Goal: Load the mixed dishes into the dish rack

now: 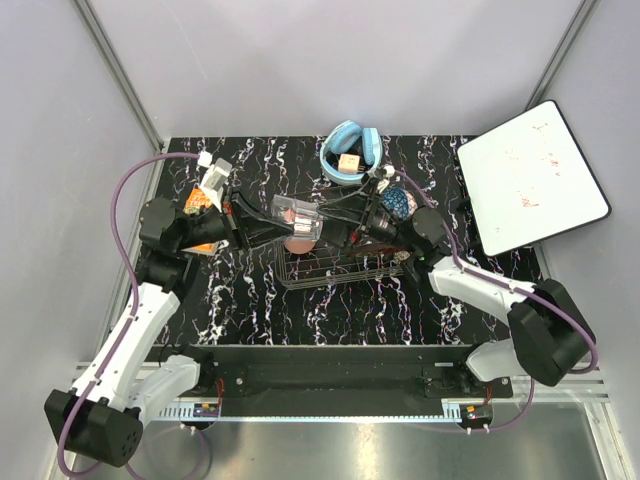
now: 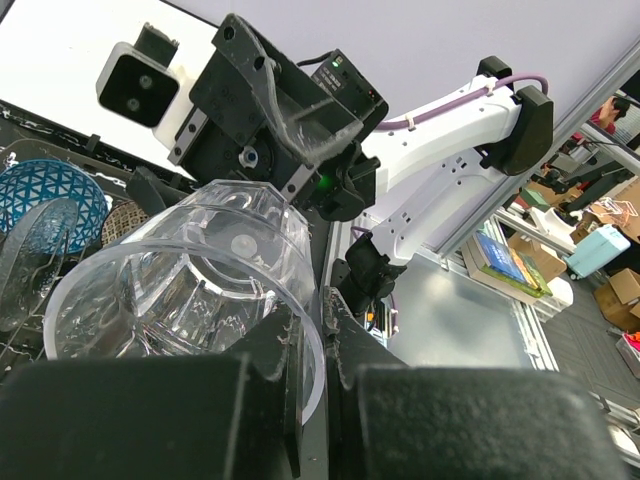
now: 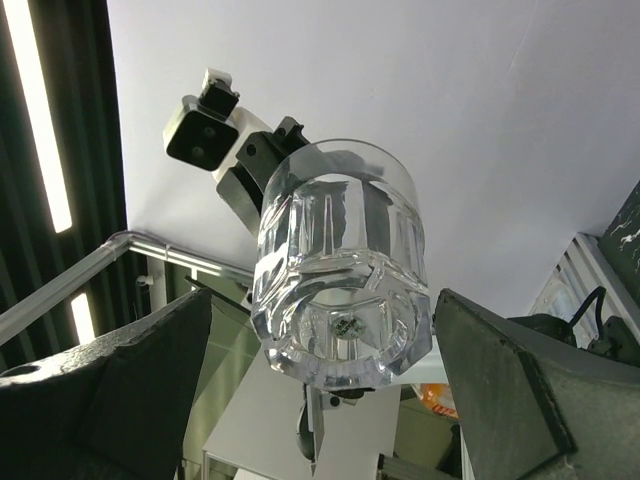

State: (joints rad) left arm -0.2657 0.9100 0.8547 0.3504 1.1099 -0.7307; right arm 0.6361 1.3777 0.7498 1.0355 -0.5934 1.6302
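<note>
The clear glass tumbler is held on its side above the left end of the dish rack — its rim wall is pinched by the tightly closed left gripper. The right gripper is spread fully wide, and the tumbler's base is framed between its fingers — no contact can be made out.

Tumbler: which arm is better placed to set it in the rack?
Probably right, the arm over the rack. The left gripper is shut on the rim of the tumbler, which hangs over the rack. The right gripper stands open either side of its base, gripping nothing.
</note>
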